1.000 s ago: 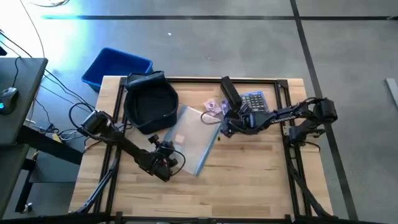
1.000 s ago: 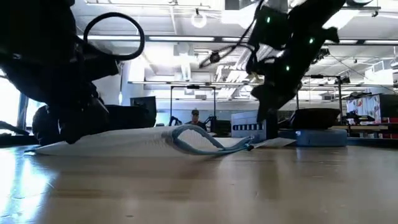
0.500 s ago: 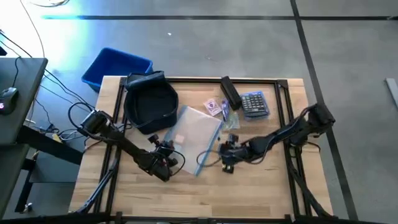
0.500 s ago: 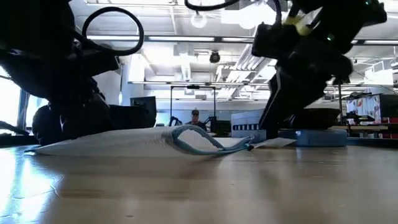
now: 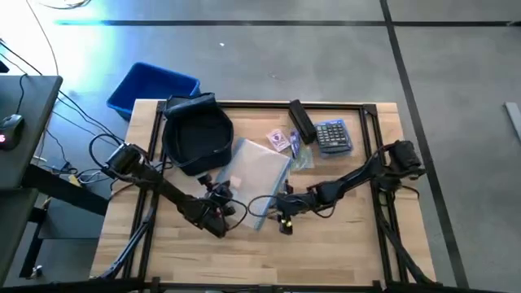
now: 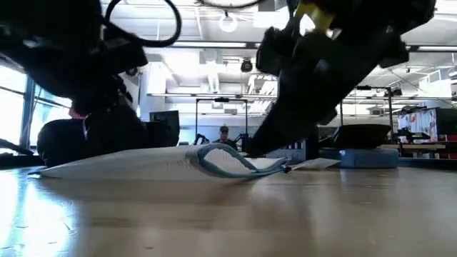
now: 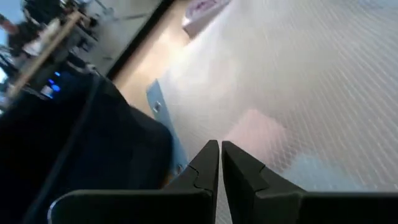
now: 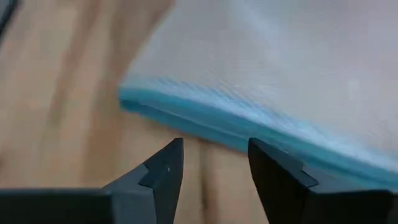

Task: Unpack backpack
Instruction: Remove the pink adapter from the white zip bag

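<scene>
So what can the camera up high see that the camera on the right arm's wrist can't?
Only the high view shows the backpack, the blue bin, the calculator and the left gripper at the clear pouch. Only the right wrist view shows the right gripper with its fingers open, pointing at the pouch's blue edge. Both show the pouch and the wooden table.

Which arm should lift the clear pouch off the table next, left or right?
Probably the right. Its tool is open, pointed at the pouch's blue-trimmed edge. The left tool is shut, at the pouch's left edge beside the backpack, so it would need to reopen first.
</scene>
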Robot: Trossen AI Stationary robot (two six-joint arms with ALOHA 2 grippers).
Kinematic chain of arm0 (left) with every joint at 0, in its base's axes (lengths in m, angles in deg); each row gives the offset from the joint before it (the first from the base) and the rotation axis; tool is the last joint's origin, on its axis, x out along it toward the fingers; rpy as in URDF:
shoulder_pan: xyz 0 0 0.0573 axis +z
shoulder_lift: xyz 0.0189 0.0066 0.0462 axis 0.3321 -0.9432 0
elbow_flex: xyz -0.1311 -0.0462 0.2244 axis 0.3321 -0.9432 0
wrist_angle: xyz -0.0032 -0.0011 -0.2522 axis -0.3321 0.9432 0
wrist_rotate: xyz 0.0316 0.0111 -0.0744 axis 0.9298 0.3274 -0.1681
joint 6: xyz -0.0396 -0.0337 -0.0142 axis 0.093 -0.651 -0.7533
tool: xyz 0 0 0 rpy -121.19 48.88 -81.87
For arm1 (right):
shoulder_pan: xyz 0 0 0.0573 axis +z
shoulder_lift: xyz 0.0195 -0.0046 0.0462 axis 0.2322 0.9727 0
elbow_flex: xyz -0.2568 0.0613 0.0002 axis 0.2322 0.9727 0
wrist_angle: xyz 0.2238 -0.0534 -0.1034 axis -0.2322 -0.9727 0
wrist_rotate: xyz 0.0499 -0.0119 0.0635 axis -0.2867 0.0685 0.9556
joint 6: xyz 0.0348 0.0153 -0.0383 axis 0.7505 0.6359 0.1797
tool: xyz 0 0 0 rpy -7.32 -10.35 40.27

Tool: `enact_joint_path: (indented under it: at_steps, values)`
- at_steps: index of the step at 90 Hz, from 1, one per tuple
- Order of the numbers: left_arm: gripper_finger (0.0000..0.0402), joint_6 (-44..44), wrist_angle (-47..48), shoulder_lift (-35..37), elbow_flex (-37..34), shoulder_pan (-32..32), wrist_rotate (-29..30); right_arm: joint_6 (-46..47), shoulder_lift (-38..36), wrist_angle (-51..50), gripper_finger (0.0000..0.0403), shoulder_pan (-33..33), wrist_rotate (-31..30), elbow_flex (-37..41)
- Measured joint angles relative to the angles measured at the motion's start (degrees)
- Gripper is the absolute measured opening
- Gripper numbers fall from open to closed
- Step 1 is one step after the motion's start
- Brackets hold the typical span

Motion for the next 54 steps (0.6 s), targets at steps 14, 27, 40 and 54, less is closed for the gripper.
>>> enact_joint_path:
  at_steps: [14, 27, 40, 54]
  values:
    - [0.0, 1.3, 3.1, 0.0, 2.0, 4.2, 0.1, 0.7, 2.3, 0.0, 0.015, -1.7, 3.0, 0.0]
    - [0.0, 1.1, 3.0, 0.0, 1.8, 8.0, -4.1, 0.7, 2.1, -0.1, 0.0136, -2.4, 3.4, 0.0]
    - [0.0, -1.9, 2.9, 0.0, -0.8, 8.7, -7.5, -1.7, 2.0, -1.8, 0.0129, -2.4, 3.6, 0.0]
    - [0.0, -7.2, 2.9, 0.0, -4.6, 7.5, -9.1, -2.5, 1.2, -5.8, 0.0128, -2.6, 2.8, -0.2]
